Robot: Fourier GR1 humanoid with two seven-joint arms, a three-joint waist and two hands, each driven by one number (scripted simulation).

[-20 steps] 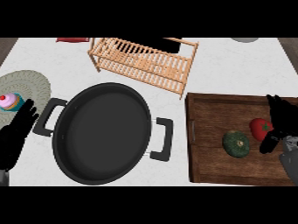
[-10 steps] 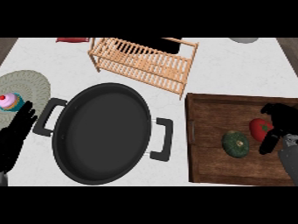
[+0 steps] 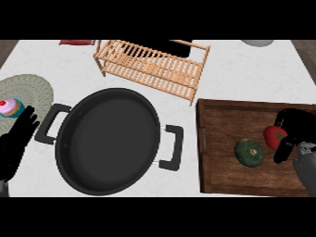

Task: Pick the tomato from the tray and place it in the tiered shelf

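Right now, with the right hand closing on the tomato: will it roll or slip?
The tomato looks round and smooth, so it would probably roll if nudged on the flat tray. The right hand curls over it, likely stopping that.

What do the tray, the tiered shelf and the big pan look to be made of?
The tray looks like dark stained wood: plank seams and grain show. The tiered shelf looks like pale unfinished wood or bamboo, built of thin slats. The pan looks like matte black metal, perhaps cast iron or coated, with a faint rim sheen.
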